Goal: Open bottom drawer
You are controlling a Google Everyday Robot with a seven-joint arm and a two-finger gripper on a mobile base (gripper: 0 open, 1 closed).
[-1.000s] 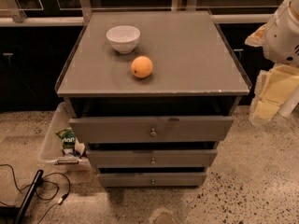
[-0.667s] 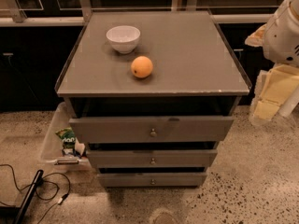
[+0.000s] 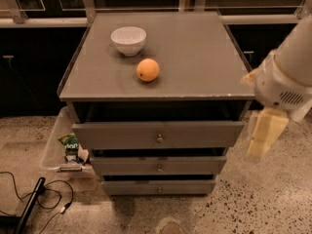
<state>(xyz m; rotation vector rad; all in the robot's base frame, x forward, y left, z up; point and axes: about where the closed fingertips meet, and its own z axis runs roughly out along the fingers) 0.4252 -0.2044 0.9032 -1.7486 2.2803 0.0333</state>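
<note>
The grey cabinet (image 3: 161, 57) has three grey drawer fronts stacked below its top. The bottom drawer (image 3: 131, 187) is the narrowest and lowest front, just above the floor, with a small round metal knob (image 3: 159, 189). It sits further back than the two fronts above it, and none of its inside shows. My gripper (image 3: 262, 134) hangs from the white arm (image 3: 285, 77) to the right of the cabinet, pointing down. It is level with the top drawer (image 3: 122, 134), well above and to the right of the bottom drawer, and touches nothing.
A white bowl (image 3: 128, 39) and an orange (image 3: 147, 69) sit on the cabinet top. A clear plastic bin (image 3: 54, 147) with packets stands on the floor at the cabinet's left. Black cables (image 3: 34, 199) lie at the lower left. The middle drawer (image 3: 126, 165) lies between the other two fronts.
The arm and gripper have shifted a little to the left and down, closer to the cabinet's right side. The drawers, bowl and orange have not moved.
</note>
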